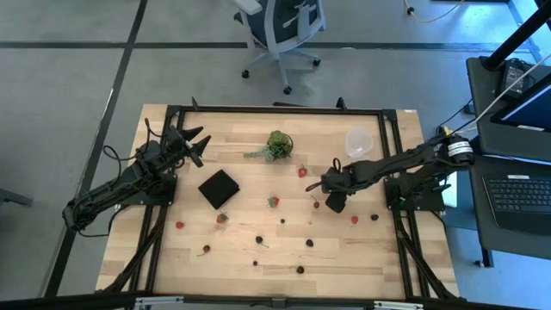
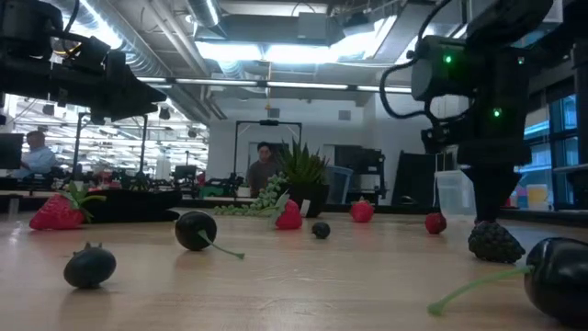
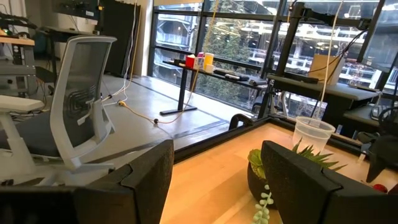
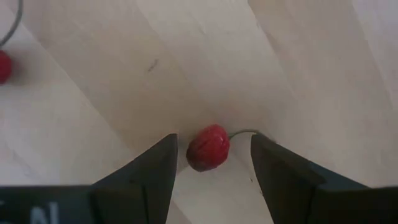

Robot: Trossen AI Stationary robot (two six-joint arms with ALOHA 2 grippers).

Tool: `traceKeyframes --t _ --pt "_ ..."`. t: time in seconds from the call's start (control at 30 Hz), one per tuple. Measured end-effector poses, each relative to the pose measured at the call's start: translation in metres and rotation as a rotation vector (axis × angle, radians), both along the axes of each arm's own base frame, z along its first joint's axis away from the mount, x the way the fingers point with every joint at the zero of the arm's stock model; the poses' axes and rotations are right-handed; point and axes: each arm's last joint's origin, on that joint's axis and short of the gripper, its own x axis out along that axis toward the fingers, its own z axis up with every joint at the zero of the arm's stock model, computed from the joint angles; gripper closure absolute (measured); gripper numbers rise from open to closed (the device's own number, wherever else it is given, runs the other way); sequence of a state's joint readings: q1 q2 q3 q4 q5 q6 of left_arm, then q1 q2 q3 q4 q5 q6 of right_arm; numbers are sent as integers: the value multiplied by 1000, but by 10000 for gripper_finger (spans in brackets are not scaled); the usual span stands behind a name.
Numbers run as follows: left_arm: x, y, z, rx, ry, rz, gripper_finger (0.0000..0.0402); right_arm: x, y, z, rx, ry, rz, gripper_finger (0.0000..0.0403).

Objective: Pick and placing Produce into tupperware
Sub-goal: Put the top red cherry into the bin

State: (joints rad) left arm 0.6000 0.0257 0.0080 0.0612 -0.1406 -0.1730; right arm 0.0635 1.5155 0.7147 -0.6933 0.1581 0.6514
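Note:
The produce lies scattered on the wooden table: small red pieces (image 1: 274, 201) and dark ones (image 1: 309, 243) on the near half. One red piece with a green stem (image 4: 208, 147) lies on the wood between the fingers of my right gripper (image 4: 214, 162). That gripper points down, is open, and its fingers stand apart from the piece on either side. In the high view the gripper (image 1: 333, 201) covers this piece. The tupperware (image 1: 359, 142), a translucent round tub, stands upright at the far right. My left gripper (image 1: 196, 142) waits open and level at the far left, clear of everything.
A green leafy plant (image 1: 278, 145) stands at the far middle, and a flat black square (image 1: 219, 188) lies left of centre. A dark bumpy berry (image 2: 496, 241) and a stemmed dark one (image 2: 560, 276) lie near the front right. An office chair (image 1: 280, 30) stands beyond the far edge.

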Motion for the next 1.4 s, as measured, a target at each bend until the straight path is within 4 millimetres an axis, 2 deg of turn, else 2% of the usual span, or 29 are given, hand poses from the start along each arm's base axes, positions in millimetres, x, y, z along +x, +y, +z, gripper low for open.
traceKeyframes --t 0.17,0.27,0.67,0.9,1.1,1.23,1.4 --pt "0 0 0 0 0 0 166 2 0 -5 -1 19 0 198" --pt "0 0 0 0 0 0 166 2 0 -5 2 18 0 214" --pt "0 0 0 0 0 0 166 3 1 -5 26 6 5 336" --pt "0 0 0 0 0 0 166 6 0 0 6 37 52 345" --pt "0 0 0 0 -1 0 166 17 -12 36 -13 118 55 345" --pt "0 0 0 -1 0 0 166 26 -31 69 -90 120 59 345" --pt "0 0 0 0 0 0 166 18 -62 108 -120 42 35 344"
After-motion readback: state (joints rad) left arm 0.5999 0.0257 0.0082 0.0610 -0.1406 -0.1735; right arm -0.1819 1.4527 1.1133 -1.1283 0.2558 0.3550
